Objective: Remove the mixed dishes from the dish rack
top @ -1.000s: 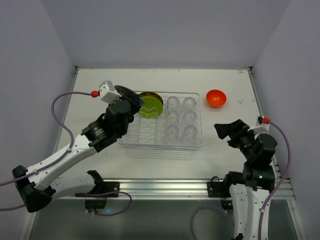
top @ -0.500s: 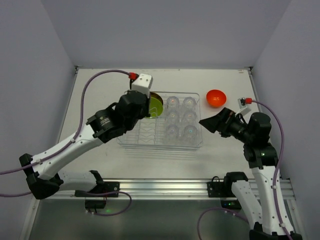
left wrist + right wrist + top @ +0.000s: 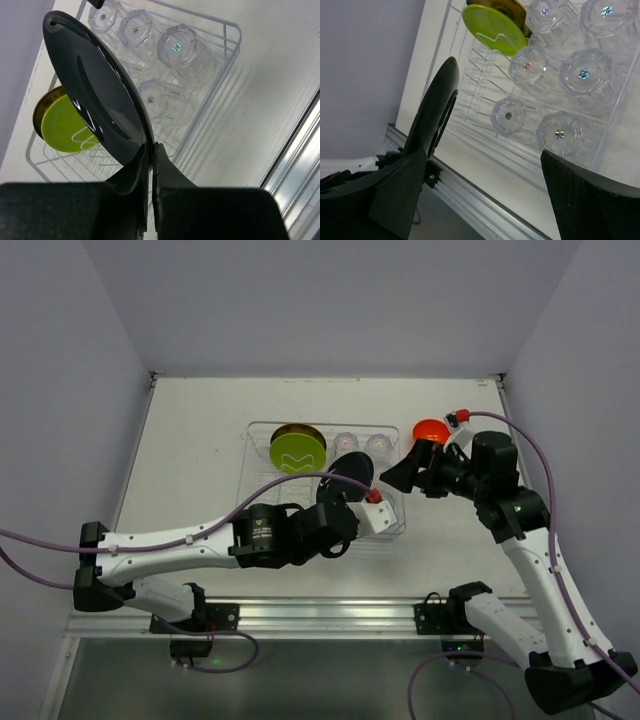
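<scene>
Your left claw (image 3: pixel 150 151) pinches the black plate (image 3: pixel 95 95) by its rim alone, above the dish rack (image 3: pixel 231 50); it could pivot loose onto the glass cups (image 3: pixel 180 47), or meet your right claw (image 3: pixel 402 473), gaping wide nearby. The white tabletop (image 3: pixel 200 430) looks smooth, with pale walls closing three sides

White table (image 3: pixel 190 470) carries the clear dish rack (image 3: pixel 262 485) and, near its right end, an orange bowl (image 3: pixel 432 428)
</scene>
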Controlling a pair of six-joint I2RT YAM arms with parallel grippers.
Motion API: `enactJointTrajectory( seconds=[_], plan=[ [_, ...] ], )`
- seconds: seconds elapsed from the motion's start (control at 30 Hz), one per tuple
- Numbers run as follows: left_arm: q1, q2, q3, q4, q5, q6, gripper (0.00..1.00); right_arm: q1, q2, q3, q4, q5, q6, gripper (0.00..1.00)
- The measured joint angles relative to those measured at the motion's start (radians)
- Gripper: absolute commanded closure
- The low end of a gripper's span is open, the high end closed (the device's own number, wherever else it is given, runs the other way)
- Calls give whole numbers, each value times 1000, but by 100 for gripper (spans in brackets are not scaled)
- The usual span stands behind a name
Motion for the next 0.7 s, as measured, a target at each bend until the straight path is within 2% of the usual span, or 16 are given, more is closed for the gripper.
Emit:
enactJointTrajectory(
  seconds=[0.27, 0.37, 0.47, 0.57, 0.7],
  plan=[
    [-45, 67, 0, 0, -19, 182, 100, 23, 77, 115, -76, -2, -64, 7],
    [-53, 119, 0, -7, -46, 228, 100, 31, 81, 139, -96, -1, -74, 14],
    [-56, 152, -1, -9, -59, 275, 100, 75, 156, 215, -154, 14, -104, 19],
    [-63, 161, -8, -3, -70, 324, 100, 149, 268, 296, -200, 75, -143, 21],
    [-69, 161, -32, 5, -80, 367, 100, 197, 353, 301, -268, 212, -169, 22]
  ],
)
